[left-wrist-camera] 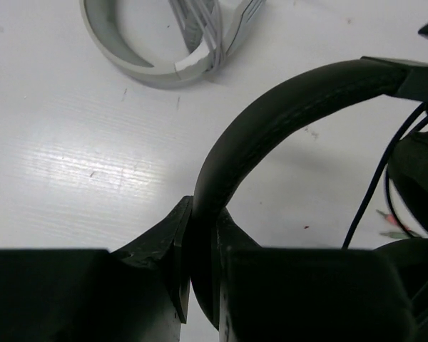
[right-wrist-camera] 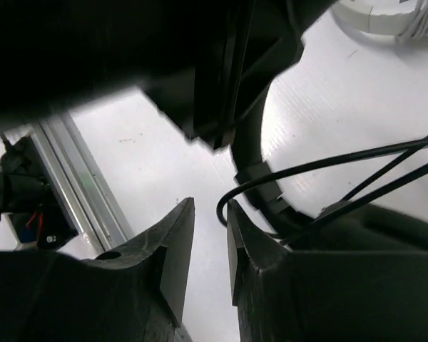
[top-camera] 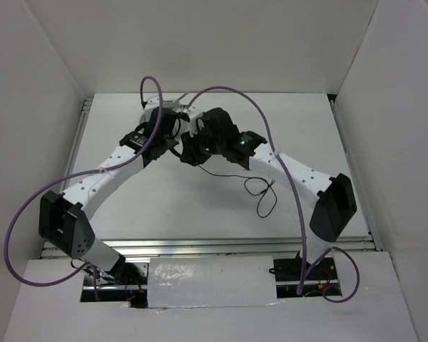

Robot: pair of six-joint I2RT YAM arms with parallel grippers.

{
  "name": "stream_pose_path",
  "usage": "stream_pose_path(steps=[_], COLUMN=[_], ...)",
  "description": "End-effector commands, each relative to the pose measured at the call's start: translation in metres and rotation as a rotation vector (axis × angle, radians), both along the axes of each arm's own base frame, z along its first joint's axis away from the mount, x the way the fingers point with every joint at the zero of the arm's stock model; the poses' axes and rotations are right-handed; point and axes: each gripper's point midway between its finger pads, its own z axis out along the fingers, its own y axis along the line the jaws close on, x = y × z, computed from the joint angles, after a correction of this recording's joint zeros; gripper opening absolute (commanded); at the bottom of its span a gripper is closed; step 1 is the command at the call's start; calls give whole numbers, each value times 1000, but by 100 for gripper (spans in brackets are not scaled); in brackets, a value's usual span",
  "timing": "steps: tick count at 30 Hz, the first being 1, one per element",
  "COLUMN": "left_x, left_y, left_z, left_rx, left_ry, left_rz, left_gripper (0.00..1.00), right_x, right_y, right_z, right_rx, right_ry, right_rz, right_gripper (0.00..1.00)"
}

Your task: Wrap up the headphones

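The black headphones point(top-camera: 191, 151) are at the table's far middle, between both grippers. My left gripper point(left-wrist-camera: 203, 214) is shut on the curved headband point(left-wrist-camera: 285, 100), which rises from the jaws and arcs right toward an earcup point(left-wrist-camera: 421, 178). The thin black cable point(left-wrist-camera: 374, 185) hangs beside it and trails loose over the table point(top-camera: 260, 191). My right gripper point(right-wrist-camera: 210, 210) is narrowly open and empty, with bare table between its jaws. A loop of the cable point(right-wrist-camera: 328, 162) curls just past its right fingertip point(right-wrist-camera: 235, 214). In the top view the right gripper point(top-camera: 194, 146) sits right next to the left one point(top-camera: 172, 135).
The grey-white ring-shaped stand point(left-wrist-camera: 146, 60) lies on the table just beyond the headband; it also shows in the right wrist view point(right-wrist-camera: 385, 14). An aluminium rail point(right-wrist-camera: 78, 185) runs along the table's left edge. White walls enclose the table on three sides.
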Motion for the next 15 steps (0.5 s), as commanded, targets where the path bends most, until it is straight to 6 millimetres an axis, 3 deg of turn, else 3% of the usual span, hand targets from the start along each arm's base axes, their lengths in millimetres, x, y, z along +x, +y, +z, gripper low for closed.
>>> stream_pose_path(steps=[1, 2, 3, 4, 6, 7, 8, 10, 11, 12, 13, 15], left_x=[21, 20, 22, 21, 19, 19, 18, 15, 14, 12, 11, 7], left_y=[-7, -5, 0, 3, 10, 13, 16, 19, 21, 24, 25, 28], left_z=[87, 91, 97, 104, 113, 113, 116, 124, 130, 137, 142, 161], left_rx=[-241, -246, -245, -252, -262, -268, -277, -288, -290, -298, -296, -308], left_ry=[-242, -244, -257, -274, -285, -286, -293, -303, -314, -328, -337, -369], left_rz=[-20, -21, -16, -18, -18, -15, -21, -30, -37, -43, -49, -74], left_gripper=[0, 0, 0, 0, 0, 0, 0, 0, 0, 0, 0, 0], right_x=[-2, -1, -4, -12, -11, -19, -17, -26, -24, -28, -31, -32], right_y=[3, 3, -2, -2, -11, -14, -21, -32, -35, -39, -43, -55], right_z=[6, 8, -5, 8, 1, 18, 14, 26, 27, 29, 41, 21], right_rx=[-39, -33, -52, -24, -25, 12, 17, 45, 77, 83, 121, 72], right_ry=[-141, -167, -167, -204, -263, -310, -346, -397, -426, -445, -469, -495], right_rz=[-35, -50, -66, -71, -154, -171, -219, -245, -272, -268, -269, -254], right_gripper=[33, 33, 38, 41, 53, 56, 71, 81, 95, 100, 100, 100])
